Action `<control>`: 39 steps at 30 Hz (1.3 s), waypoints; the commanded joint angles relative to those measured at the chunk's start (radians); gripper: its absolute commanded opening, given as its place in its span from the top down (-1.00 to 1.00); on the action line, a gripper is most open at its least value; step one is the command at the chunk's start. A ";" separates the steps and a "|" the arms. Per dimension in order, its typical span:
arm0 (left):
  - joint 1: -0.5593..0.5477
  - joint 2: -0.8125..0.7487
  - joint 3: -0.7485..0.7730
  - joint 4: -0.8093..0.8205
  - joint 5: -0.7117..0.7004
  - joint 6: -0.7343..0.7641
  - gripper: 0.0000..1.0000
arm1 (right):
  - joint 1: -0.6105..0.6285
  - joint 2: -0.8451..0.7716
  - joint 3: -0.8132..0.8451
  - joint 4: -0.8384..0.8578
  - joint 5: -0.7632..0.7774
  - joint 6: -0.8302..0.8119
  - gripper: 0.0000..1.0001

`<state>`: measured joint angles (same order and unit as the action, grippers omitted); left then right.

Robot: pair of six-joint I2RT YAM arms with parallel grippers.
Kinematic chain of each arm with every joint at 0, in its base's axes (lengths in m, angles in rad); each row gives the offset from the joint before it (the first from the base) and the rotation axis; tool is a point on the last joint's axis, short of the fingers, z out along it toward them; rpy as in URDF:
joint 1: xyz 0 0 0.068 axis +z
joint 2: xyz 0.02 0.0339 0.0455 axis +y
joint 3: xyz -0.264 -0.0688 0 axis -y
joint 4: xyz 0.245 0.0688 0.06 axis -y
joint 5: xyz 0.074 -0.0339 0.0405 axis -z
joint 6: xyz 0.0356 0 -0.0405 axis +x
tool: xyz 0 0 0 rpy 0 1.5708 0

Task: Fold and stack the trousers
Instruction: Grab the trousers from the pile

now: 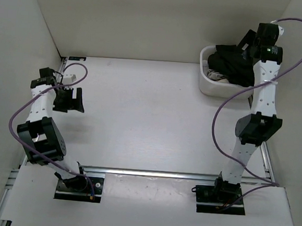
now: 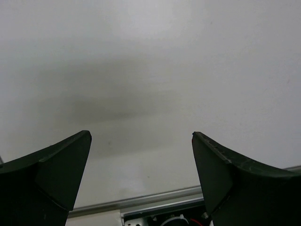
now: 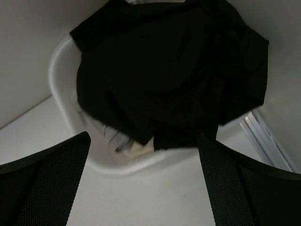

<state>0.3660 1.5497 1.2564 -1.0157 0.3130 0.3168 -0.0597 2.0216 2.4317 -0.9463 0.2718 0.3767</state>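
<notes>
The black trousers (image 1: 229, 64) lie crumpled in a heap that fills the white basket (image 1: 208, 85) at the far right of the table. From the right wrist they (image 3: 169, 80) bulge over the basket's rim (image 3: 141, 165). My right gripper (image 1: 246, 50) hovers just above and in front of that heap, open (image 3: 143, 135), with nothing between its fingers. My left gripper (image 1: 71, 99) hangs over the bare left side of the table, far from the basket. It is also open (image 2: 141, 133) and holds nothing.
Under the trousers at the basket's near edge peek a grey garment (image 3: 115, 139) and a beige garment (image 3: 141, 149). White enclosure walls stand on the left, back and right. An aluminium rail (image 1: 162, 174) crosses the near edge, and another rail (image 3: 263, 136) runs beside the basket.
</notes>
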 commanded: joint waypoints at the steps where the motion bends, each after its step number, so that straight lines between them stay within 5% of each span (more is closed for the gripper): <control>1: -0.018 0.018 0.116 0.014 0.023 0.008 -1.00 | -0.052 0.097 -0.004 0.093 0.064 -0.030 -0.98; 4: -0.041 0.047 0.140 0.005 0.023 0.008 -1.00 | -0.068 0.098 -0.169 0.334 0.006 -0.003 -0.98; 9: -0.041 0.073 0.120 0.005 0.003 -0.001 -1.00 | -0.068 0.325 0.073 0.274 0.029 -0.024 -0.98; 12: -0.041 0.084 0.120 0.005 0.003 -0.001 -1.00 | -0.068 0.283 -0.032 0.334 0.014 -0.033 -0.07; 13: -0.041 0.084 0.120 0.005 0.003 -0.001 -1.00 | -0.068 0.263 -0.069 0.374 0.014 -0.033 0.46; 16: -0.041 0.084 0.120 0.005 0.003 -0.001 -1.00 | -0.068 0.204 -0.122 0.373 0.023 -0.033 1.00; 24: -0.041 0.029 0.110 0.005 0.003 -0.001 -1.00 | 0.104 -0.164 -0.209 0.397 0.020 -0.130 1.00; 29: -0.041 0.007 0.110 0.005 0.014 -0.001 -1.00 | 0.463 -0.372 -0.273 0.464 0.153 -0.275 1.00; 34: -0.041 -0.002 0.147 0.005 0.024 -0.012 -1.00 | 0.846 -0.335 -0.220 0.489 0.188 -0.323 1.00; 37: -0.023 -0.002 0.192 -0.004 0.014 -0.021 -1.00 | 0.951 -0.231 -0.192 0.475 0.104 -0.256 1.00; 38: -0.010 -0.002 0.202 -0.004 0.014 -0.034 -1.00 | 0.965 -0.195 -0.171 0.445 0.080 -0.233 0.92; 39: -0.001 -0.002 0.215 -0.004 -0.001 -0.050 -1.00 | 0.974 -0.160 -0.146 0.410 0.066 -0.192 0.62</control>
<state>0.3367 1.6032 1.4071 -1.0267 0.3145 0.2989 0.8902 1.7309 2.2585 -0.4747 0.3687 0.1375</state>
